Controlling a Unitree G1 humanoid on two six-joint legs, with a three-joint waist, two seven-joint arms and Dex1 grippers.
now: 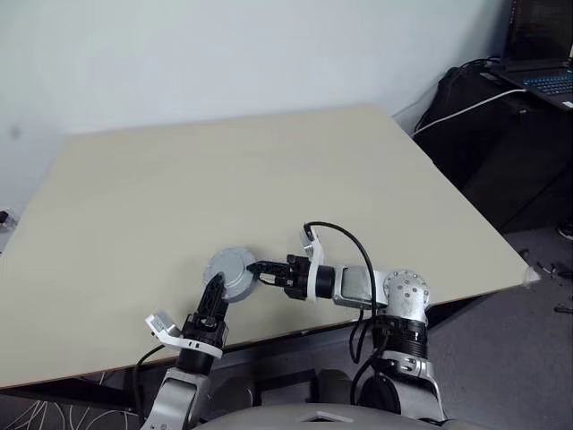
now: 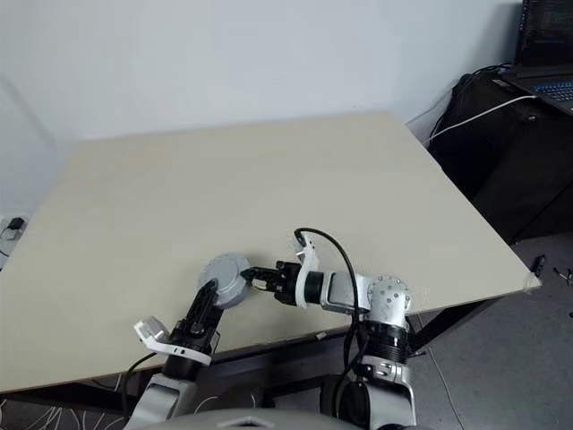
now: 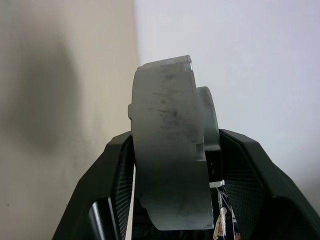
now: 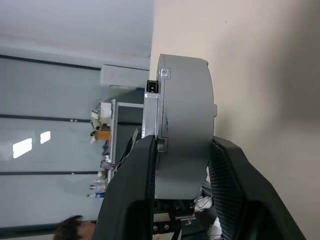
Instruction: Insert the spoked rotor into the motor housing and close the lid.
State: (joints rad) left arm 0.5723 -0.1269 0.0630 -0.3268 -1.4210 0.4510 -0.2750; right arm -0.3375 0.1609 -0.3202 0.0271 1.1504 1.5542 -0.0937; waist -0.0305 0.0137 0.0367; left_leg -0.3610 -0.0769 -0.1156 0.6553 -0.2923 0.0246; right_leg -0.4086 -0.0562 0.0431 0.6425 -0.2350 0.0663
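A grey round motor housing point(image 1: 231, 271) is held level above the table's near edge, its flat face up. No windings show on it. The left wrist view shows it as a thick grey disc point(image 3: 170, 150) with a thinner disc, possibly the lid, flat against one side. My left gripper point(image 1: 218, 287) reaches in from the near side, and its fingers point(image 3: 120, 170) press both faces. My right gripper point(image 1: 259, 269) comes in from the right, and its fingers point(image 4: 145, 170) clamp the rim of the housing point(image 4: 185, 115). The spoked rotor is hidden.
The beige table point(image 1: 269, 179) stretches ahead, and its front edge lies right under the grippers. A laptop point(image 1: 546, 54) with cables sits on dark furniture at the far right. A person's head point(image 4: 75, 222) shows far off in the right wrist view.
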